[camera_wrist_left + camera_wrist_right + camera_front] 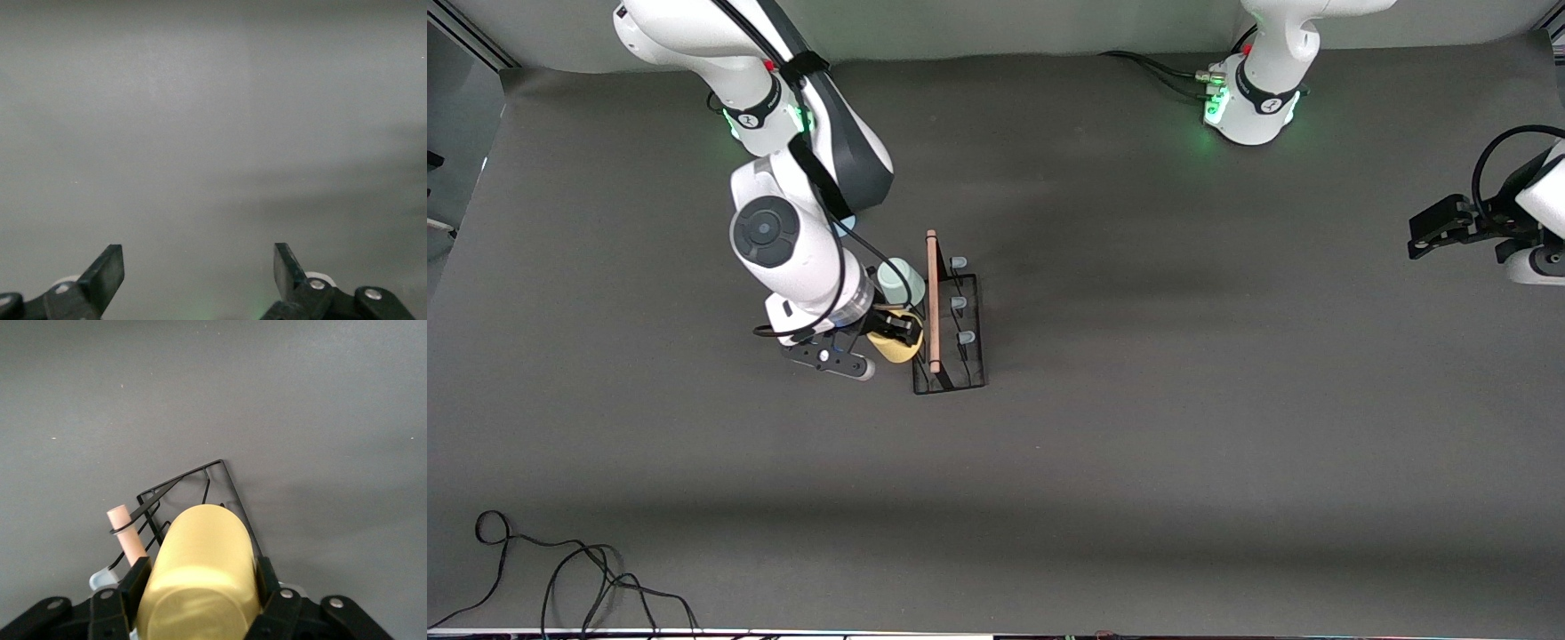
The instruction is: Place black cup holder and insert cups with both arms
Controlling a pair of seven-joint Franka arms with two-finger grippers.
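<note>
While the right gripper [896, 336] hung over the rack [950, 331], I had its fingers [135, 581] clenched on the yellow cup [200, 577], one pad on each flank of the tumbler. In the right wrist view the cup lay along the line of the fingers, one end toward the palm and its long axis running outward past the fingertips, so it was carried upside down, not upright. Just past that outer end stood the rack's wire frame and base, and the wooden rod [127, 535] ran beside one finger, close to the cup's flank. That was the relation I judged the next move to turn on: the peg meant for this cup lay on the right arm's side of the rod, under or just ahead of the fingers, but the cup hid it, so I could not tell how well mouth and peg lined up. From the front I saw the green cup [899, 278] already on that same side of the rod, next to my gripper. A pale blue edge showed under the right arm, too hidden to place.

My left gripper [1440, 230] waited at its own end of the table, well apart from the rack, fingers [107, 273] spread and empty. The right arm was plainly the nearer one.
</note>
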